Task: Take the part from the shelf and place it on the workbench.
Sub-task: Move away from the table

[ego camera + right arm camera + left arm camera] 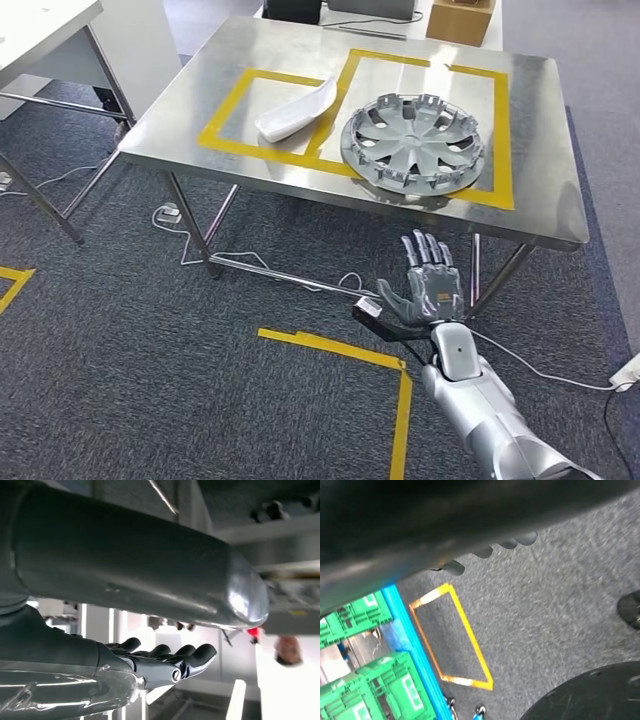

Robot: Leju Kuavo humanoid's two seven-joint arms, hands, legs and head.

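The right hand [429,288] hangs low in front of the table with its dark fingers spread and nothing in them, palm toward the floor, at the end of a silver arm [483,405] that comes up from below; the right wrist view shows the same fingers [166,657] stretched out straight and apart under a thick grey thumb [143,562]. The left hand [486,550] appears as a row of dark fingertips beneath a blurred dark bulk, and I cannot tell whether it is wide or closed. Just beyond the right hand stands the workbench [543,190], a brushed steel table on thin slanted legs, its top marked with two yellow tape rectangles. In the right one lies a grey plastic hubcap [411,140], round, spoked and notched along its rim; in the left one lies a white part [298,112], a smooth shallow curved shell. Both parts already rest on the bench, so the placing seems done, and the next move likely calls for turning back to the shelf. The left wrist view looks down at green ribbed crates [369,680] in a blue frame [408,645] on coarse grey carpet [554,595].
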